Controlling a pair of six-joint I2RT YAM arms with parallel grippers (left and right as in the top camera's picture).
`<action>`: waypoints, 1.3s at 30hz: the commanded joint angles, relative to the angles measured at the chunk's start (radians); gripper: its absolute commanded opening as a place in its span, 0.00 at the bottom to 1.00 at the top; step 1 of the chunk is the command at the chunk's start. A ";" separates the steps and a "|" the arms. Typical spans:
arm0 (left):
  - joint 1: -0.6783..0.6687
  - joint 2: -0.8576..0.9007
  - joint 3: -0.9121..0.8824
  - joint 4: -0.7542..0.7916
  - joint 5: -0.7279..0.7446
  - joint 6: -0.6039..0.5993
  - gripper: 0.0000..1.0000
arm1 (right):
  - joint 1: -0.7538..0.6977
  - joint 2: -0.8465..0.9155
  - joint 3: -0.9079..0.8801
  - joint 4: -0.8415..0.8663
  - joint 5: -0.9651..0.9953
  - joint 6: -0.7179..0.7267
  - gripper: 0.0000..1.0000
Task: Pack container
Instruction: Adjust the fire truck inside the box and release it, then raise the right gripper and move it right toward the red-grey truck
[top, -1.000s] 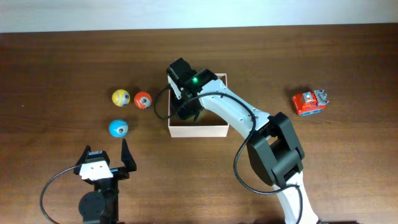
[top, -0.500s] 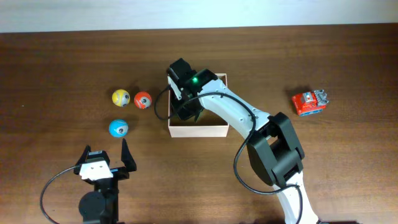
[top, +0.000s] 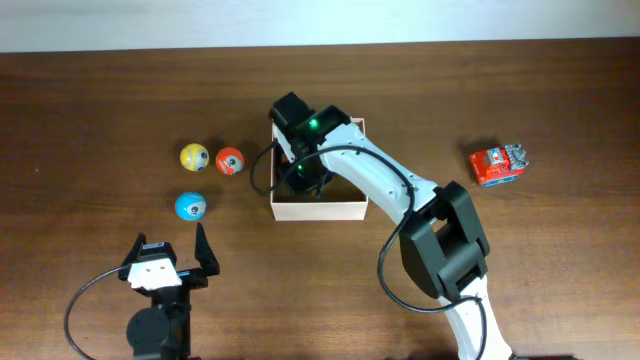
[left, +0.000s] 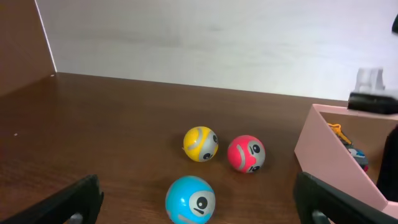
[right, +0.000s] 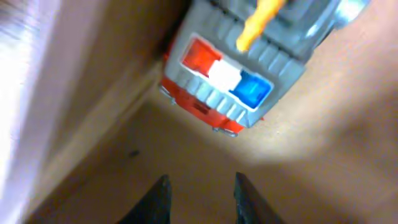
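Note:
The container (top: 335, 207) is a cream-white square box mid-table; its wall shows pinkish in the left wrist view (left: 329, 155). My right gripper (top: 303, 180) reaches down into it, open and empty (right: 202, 196), just above the tan floor. A grey and red toy car (right: 233, 87) with an orange part lies inside the box ahead of the fingers. A second red and grey toy car (top: 498, 164) sits on the table at the right. My left gripper (top: 168, 262) is open and empty near the front left (left: 199, 208).
A yellow ball (top: 194, 157), a red ball (top: 230, 161) and a blue ball (top: 190, 206) lie left of the container. They also show in the left wrist view: yellow ball (left: 200, 144), red ball (left: 246, 153), blue ball (left: 190, 199). A pale wall runs along the back.
My right gripper has shifted slightly inside the container. The left arm has not moved.

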 joint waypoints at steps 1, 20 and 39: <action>-0.004 -0.008 -0.002 -0.005 0.008 0.013 0.99 | -0.006 -0.033 0.084 -0.026 0.010 -0.010 0.31; -0.004 -0.008 -0.002 -0.005 0.008 0.013 0.99 | -0.252 -0.033 0.616 -0.505 0.186 -0.011 0.95; -0.004 -0.008 -0.002 -0.005 0.008 0.013 0.99 | -0.675 -0.038 0.620 -0.600 0.175 0.086 0.99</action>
